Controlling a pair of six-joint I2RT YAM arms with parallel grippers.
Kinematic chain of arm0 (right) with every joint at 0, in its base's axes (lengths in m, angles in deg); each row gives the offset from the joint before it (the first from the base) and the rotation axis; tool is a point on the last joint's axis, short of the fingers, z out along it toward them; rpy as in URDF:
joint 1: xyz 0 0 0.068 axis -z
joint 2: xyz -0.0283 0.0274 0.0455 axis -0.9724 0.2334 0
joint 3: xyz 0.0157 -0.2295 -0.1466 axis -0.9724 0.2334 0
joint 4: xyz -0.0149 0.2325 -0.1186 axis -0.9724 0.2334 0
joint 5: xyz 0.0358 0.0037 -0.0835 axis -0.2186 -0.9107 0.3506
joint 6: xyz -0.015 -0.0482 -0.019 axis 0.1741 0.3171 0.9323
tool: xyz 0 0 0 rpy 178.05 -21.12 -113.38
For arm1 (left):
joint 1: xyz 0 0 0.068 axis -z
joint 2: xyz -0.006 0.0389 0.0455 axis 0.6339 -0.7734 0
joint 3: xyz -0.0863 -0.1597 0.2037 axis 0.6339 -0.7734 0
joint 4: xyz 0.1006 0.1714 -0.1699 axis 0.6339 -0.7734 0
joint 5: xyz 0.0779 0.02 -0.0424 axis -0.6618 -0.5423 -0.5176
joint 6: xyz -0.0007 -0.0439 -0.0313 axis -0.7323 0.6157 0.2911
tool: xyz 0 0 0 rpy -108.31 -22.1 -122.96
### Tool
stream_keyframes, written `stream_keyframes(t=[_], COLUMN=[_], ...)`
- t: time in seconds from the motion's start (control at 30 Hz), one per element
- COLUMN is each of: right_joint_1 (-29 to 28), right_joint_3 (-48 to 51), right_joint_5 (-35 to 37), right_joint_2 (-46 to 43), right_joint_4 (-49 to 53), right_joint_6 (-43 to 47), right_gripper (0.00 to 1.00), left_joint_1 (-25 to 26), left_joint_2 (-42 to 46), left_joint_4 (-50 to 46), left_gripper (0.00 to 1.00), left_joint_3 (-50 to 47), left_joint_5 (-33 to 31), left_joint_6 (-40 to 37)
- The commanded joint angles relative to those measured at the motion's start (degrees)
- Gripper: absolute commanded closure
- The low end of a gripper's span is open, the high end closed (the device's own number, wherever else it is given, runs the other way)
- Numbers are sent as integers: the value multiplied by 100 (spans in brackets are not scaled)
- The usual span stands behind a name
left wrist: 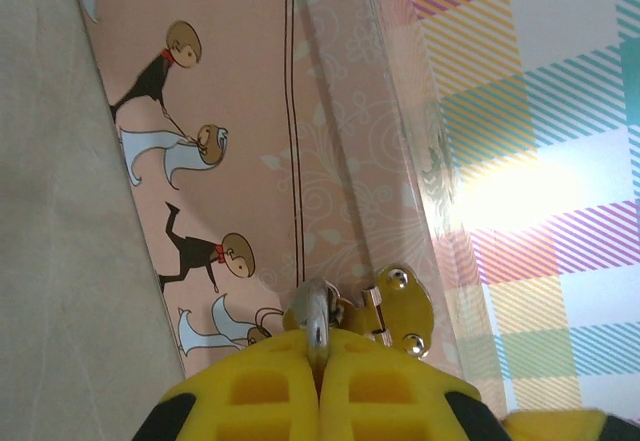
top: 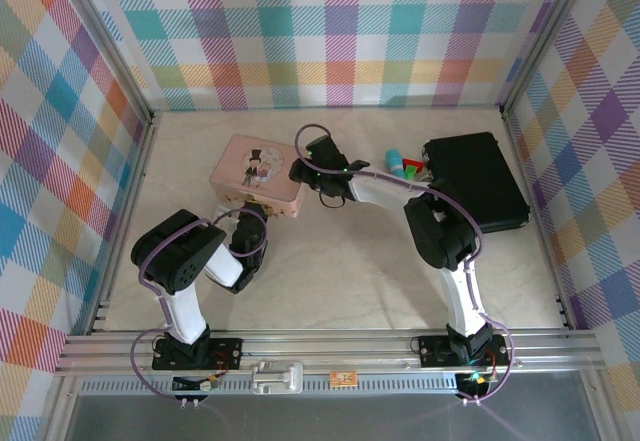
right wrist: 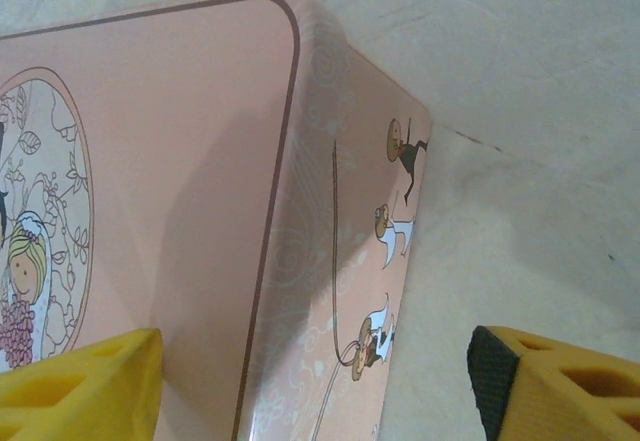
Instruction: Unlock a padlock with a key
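Against the side wall of the pink rectangular picture tin point(left wrist: 250, 111), the left gripper point(left wrist: 320, 351) has its yellow fingers point(left wrist: 260, 391) pressed together with no gap. They pinch the tiny padlock point(left wrist: 317, 309), whose thin silver shackle loop pokes out between the tips, just beside the tin's brass hasp point(left wrist: 402, 306). Its body is mostly hidden.

Above the tin's lid corner, the right gripper point(right wrist: 315, 371) is spread wide, one yellow foam finger over the lid and the other point(right wrist: 560, 381) past the tin's side, gripping nothing.

The tin rests on a pale beige tabletop point(top: 330, 281), with a black case point(top: 478, 176) well apart to its right. Pastel plaid walls point(top: 340, 31) enclose the table.
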Motion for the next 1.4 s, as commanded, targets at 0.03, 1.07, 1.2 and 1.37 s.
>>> stream_keyframes(t=[0.03,1.07,1.2,1.37], right_joint_1=[92,116,115,83], right_joint_3=[422,59,76,333], right_joint_5=[544,537,313,94], right_joint_2=[-47,-59,-313,-990], right_joint_4=[718,997,775,634], right_joint_6=[-314,1500,2034,2827], right_gripper=[25,36,29,24], left_joint_1=[-87,-491,-507,-654], left_joint_2=[103,-483,-303,150], left_joint_4=[407,328,329,310], left_gripper=[100,78,61,51], left_joint_3=[274,136,7,-343], left_joint_5=[-996,1454,1439,1607], left_joint_6=[32,-584,-578,-564])
